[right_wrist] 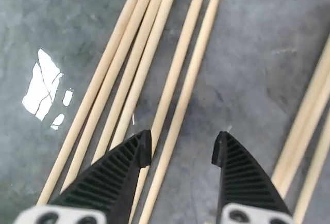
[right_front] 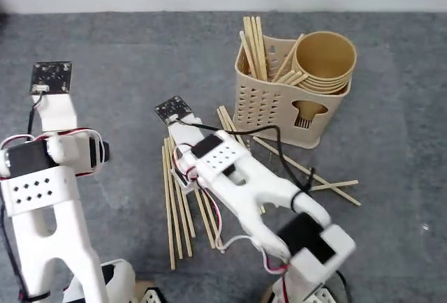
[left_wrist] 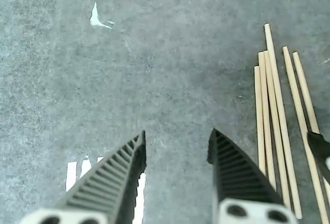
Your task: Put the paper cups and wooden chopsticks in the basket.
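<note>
Right gripper [right_wrist: 184,133]: fingers apart and holding nothing. It is poised straight over the loose wooden chopsticks [right_front: 174,205], which lie near the middle of the grey surface [right_front: 391,156] and run toward its near edge.
Key relation: one chopstick [right_wrist: 181,102] lies directly below the gap between the fingers. Its long axis runs roughly along the gripper's pointing direction, so the jaws would close across the stick rather than along it.
Neighbours: a second stick [right_wrist: 175,74] passes just beside one finger, and a bundle of four [right_wrist: 126,64] lies a little farther out. I judge a pinch here could catch two sticks rather than one.
Left gripper [left_wrist: 178,133]: fingers spread and empty, over bare surface, with the chopstick row [left_wrist: 270,121] off to one side.
Nearer arm: the right, clearly. The left stands well apart from the sticks.
Basket [right_front: 265,104]: toward the far right of the surface, and already holding stacked paper cups [right_front: 325,55] and upright chopsticks [right_front: 255,45]. It lies beyond the right gripper.
Stragglers: a few crossed chopsticks [right_front: 328,186] lie just in front of the basket.
Writing: none legible. There are white flecks [right_wrist: 44,90] and a clipped white mark [left_wrist: 77,175] on the surface, but the mark cannot be read.
</note>
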You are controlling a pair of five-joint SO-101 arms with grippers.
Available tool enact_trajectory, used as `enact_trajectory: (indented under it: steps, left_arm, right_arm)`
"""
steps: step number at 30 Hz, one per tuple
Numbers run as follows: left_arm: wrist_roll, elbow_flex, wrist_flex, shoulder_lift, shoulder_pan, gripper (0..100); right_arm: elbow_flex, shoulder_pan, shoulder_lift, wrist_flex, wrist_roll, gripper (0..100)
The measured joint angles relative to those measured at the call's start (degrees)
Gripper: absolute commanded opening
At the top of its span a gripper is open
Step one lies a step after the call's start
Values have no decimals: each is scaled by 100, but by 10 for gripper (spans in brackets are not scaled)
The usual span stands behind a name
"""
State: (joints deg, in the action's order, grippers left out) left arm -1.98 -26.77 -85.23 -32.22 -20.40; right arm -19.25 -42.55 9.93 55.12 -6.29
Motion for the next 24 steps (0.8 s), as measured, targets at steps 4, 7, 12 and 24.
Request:
enact_trajectory:
  steps: [4, 7, 12, 24]
  left_arm:
    - [0, 0, 0, 0, 0, 192]
    - [0, 0, 0, 0, 0, 192]
    - [0, 0, 0, 0, 0, 192]
    - [0, 0, 0, 0, 0, 192]
  right_arm:
    - [360, 0, 457, -9, 0, 209]
    - [589, 0, 756, -9, 0, 209]
    - [853, -9, 1134, 0, 0, 207]
    - [1169, 44, 1327, 273, 281, 8]
